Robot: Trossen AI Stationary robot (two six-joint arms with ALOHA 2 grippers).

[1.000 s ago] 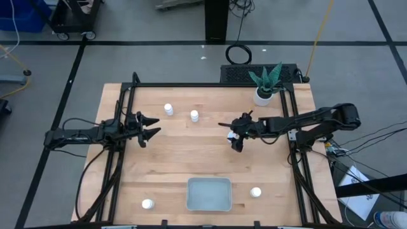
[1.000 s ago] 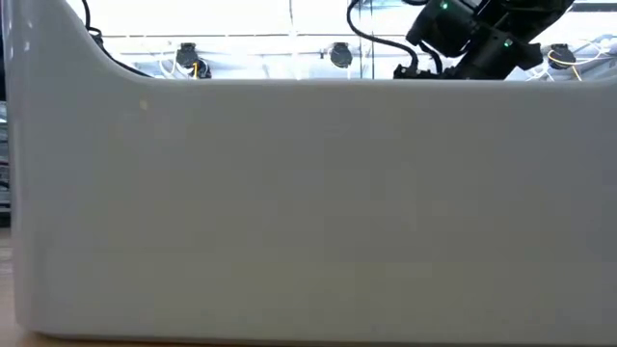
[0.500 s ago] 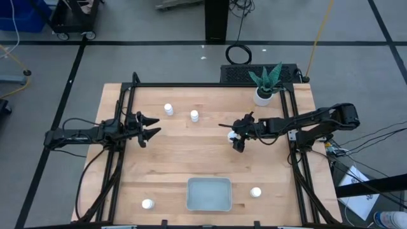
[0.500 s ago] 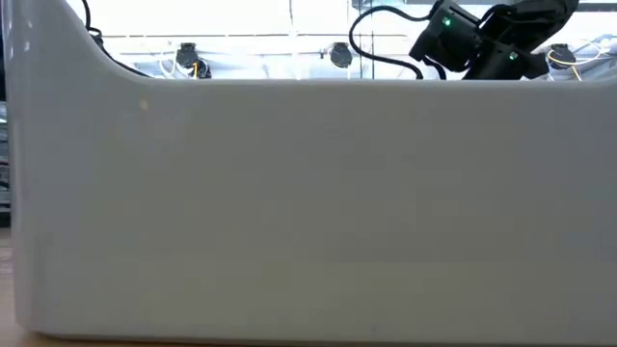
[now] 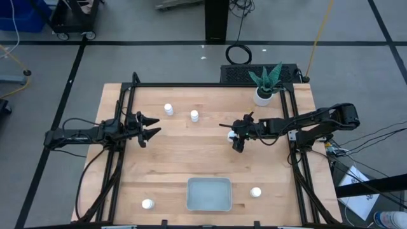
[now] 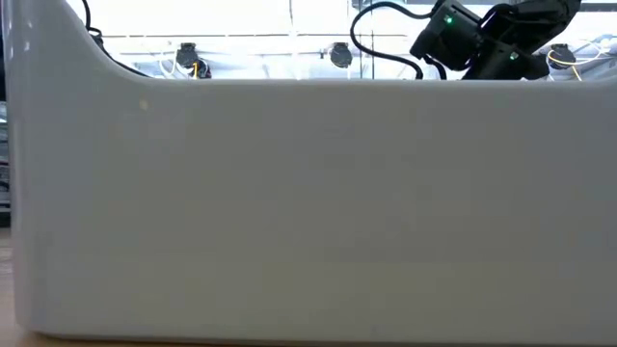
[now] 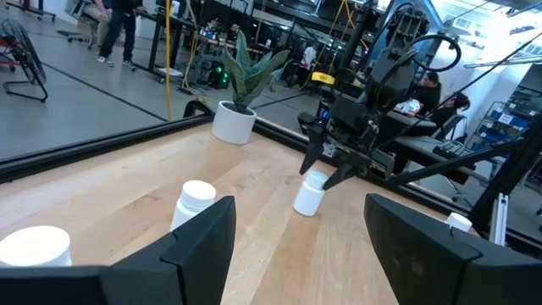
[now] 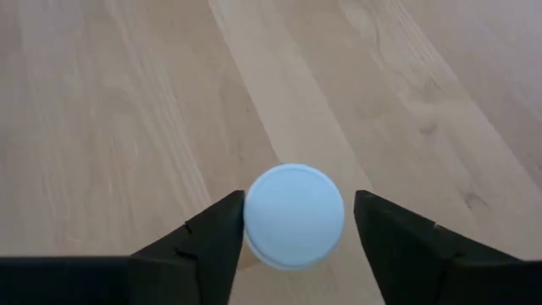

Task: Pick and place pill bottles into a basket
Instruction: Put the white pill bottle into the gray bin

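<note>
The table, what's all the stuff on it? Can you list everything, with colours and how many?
pill bottles: five, white; two at the far left-centre, one between the right gripper's fingers, one near-left, one near-right
basket: one, pale grey-blue, near edge, centre, no bottles inside
plant pot: one, white with green plant, far right corner
table: one, light wood
left gripper: dark, open, waiting at left side
right gripper: dark, open around a bottle, not touching
</note>
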